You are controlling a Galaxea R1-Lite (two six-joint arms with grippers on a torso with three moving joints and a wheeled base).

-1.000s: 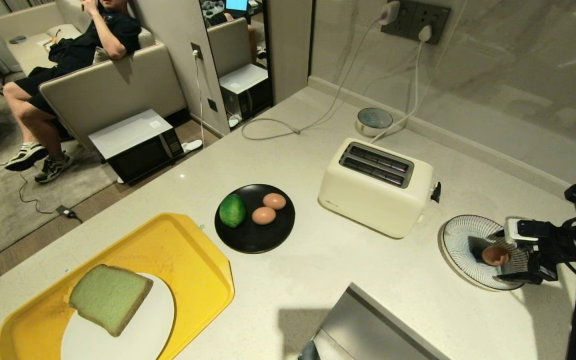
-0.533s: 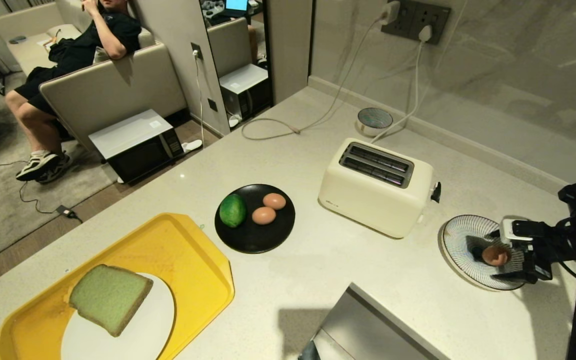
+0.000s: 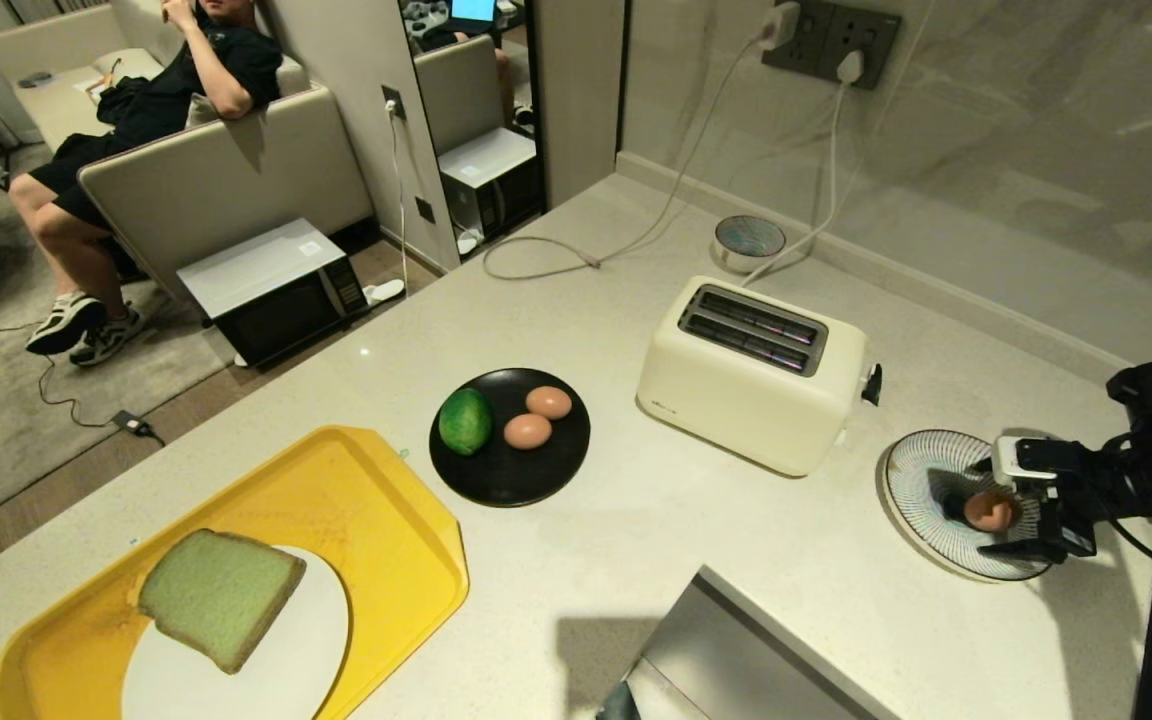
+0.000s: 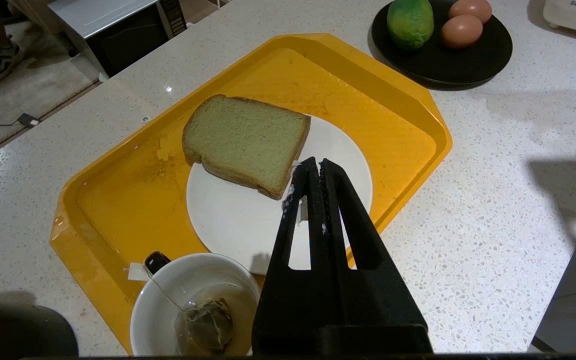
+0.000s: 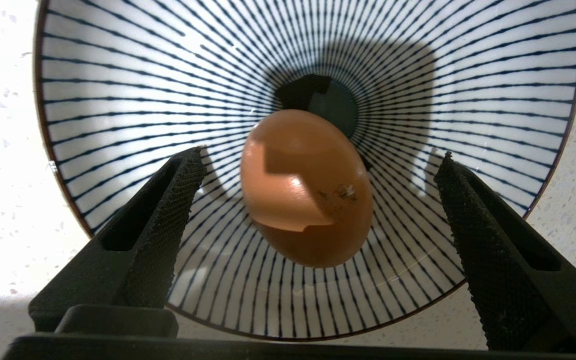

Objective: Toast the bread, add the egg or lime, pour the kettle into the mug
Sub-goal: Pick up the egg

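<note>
Right wrist view: egg [image 5: 308, 187] sits in the striped plate [image 5: 118, 75], right gripper [image 5: 318, 200] above it with fingers [image 5: 168, 210] spread wide either side, not touching the shell. Head view puts that plate [image 3: 921, 470] on the tabletop [image 3: 736, 540] at the robot's right, just beside the cream toaster [image 3: 751, 375], with the egg [image 3: 988, 511] between the gripper's [image 3: 1006, 510] fingers. Two more eggs [image 3: 528, 431] and the lime [image 3: 465, 421] lie on the black plate [image 3: 511, 480], left of the toaster. Bread [image 3: 221, 595] lies on a white plate [image 3: 266, 670] in the yellow tray [image 3: 366, 500], overhanging the plate's edge. Left wrist view: left gripper [image 4: 315, 172] hangs over the white plate [image 4: 228, 220], fingers pressed together, empty; mug [image 4: 188, 285] with a tea bag is in the tray [image 4: 398, 125] near it. Person [image 3: 136, 120] sits on a sofa in the background.
</note>
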